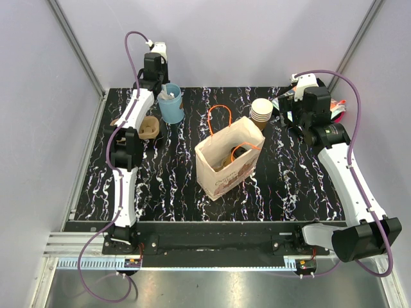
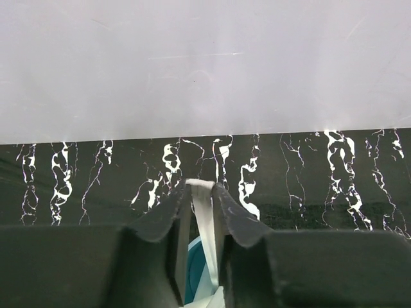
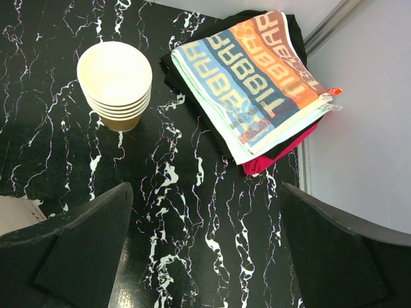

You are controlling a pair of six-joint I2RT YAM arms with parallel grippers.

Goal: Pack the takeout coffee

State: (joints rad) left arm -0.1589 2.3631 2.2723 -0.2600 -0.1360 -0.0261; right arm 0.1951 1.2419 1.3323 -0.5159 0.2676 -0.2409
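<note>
My left gripper (image 2: pixel 202 186) hangs over the light-blue cup (image 1: pixel 171 106) at the back left, shut on the top end of a white utensil (image 2: pixel 207 218) that stands in it. The cup's teal rim (image 2: pixel 192 269) shows just below the fingers. The paper bag (image 1: pixel 228 160) with orange handles stands open mid-table. A brownish rounded shape (image 1: pixel 225 164) shows inside it; I cannot tell if that is the takeout coffee. My right gripper (image 3: pixel 205 188) is open and holds nothing, above the bare table beside the stack of nested cups (image 3: pixel 115 83).
Folded cloths (image 3: pixel 247 77) lie at the back right corner by the wall. A small brown cardboard piece (image 1: pixel 149 127) lies beside the left arm. The stack of cups (image 1: pixel 261 112) stands just behind the bag. Grey walls close in three sides.
</note>
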